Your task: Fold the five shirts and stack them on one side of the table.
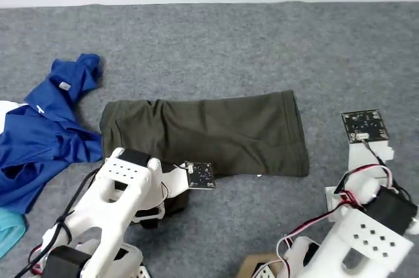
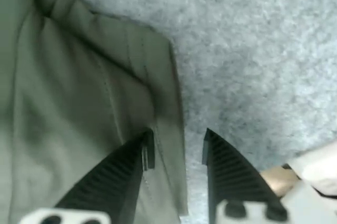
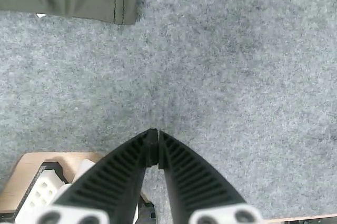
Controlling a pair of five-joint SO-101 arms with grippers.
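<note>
- Your table (image 1: 353,49) carries no finished stack yet, so I judge the task to be at an early stage.
- The olive shirt (image 1: 209,134) lies mid-table, flattened into a long band. Its long axis runs side to side across the high view, with a straight stitched edge at the end nearer your right arm. It looks part-folded and not yet shortened.
- The blue shirt (image 1: 46,140) sits crumpled just beside the olive shirt's other end, unfolded.
- A teal cloth (image 1: 9,229) peeks in at the table edge.
- Your left gripper (image 2: 176,147) has its jaws apart, straddling the olive shirt's near edge.
- Your right gripper (image 3: 158,137) has its jaws together, empty, over bare table.
</note>
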